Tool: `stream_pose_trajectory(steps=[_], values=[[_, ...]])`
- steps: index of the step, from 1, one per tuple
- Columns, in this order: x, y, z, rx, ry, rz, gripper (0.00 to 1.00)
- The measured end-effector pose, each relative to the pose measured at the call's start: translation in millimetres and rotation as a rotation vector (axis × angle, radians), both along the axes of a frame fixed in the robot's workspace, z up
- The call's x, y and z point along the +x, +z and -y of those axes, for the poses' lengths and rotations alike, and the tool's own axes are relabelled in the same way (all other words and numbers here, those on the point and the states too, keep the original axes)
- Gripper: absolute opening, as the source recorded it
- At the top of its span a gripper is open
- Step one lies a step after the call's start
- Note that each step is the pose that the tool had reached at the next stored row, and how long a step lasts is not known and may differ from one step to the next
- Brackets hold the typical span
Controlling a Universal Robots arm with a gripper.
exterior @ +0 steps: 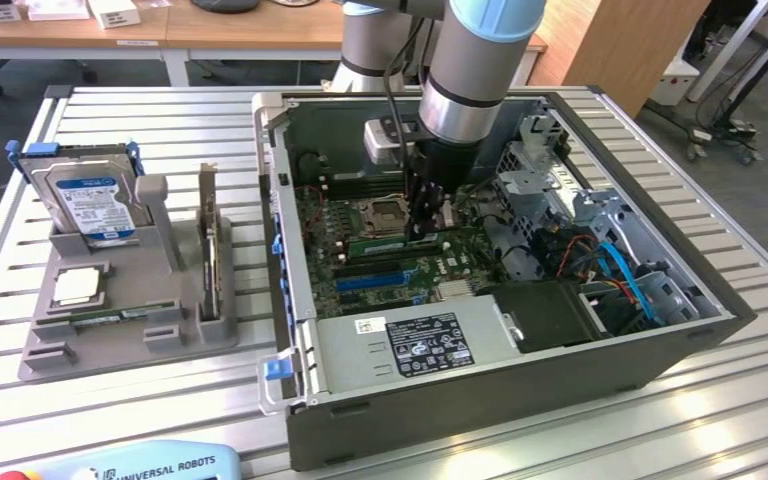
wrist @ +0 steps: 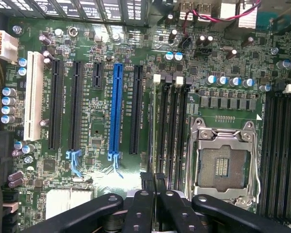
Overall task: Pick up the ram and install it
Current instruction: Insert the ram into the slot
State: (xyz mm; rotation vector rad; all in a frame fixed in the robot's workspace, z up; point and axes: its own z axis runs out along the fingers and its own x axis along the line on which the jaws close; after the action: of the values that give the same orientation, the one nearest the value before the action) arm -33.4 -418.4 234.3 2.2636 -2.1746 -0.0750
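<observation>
My claw [exterior: 423, 232] is pinched together on the ram. It hangs inside the case [exterior: 491, 390], just beside the black slots [wrist: 172, 131] (touching the board [wrist: 102, 174] or not, I cannot tell). Another ram [exterior: 120, 318] stick lies in the tray [exterior: 37, 355] on the desk [exterior: 157, 120], well apart.

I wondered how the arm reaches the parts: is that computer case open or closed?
Open. The computer case lies with its side panel off, so the motherboard is exposed from above and the arm reaches down inside.
</observation>
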Motion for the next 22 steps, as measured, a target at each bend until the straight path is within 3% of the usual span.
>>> stream_pose_trajectory(steps=[7,22], values=[[0.0,0.0,0.6,0.0000,-0.055,0.0000,0.12],[0.0,0.0,0.6,0.0001,-0.063,0.0000,0.12]])
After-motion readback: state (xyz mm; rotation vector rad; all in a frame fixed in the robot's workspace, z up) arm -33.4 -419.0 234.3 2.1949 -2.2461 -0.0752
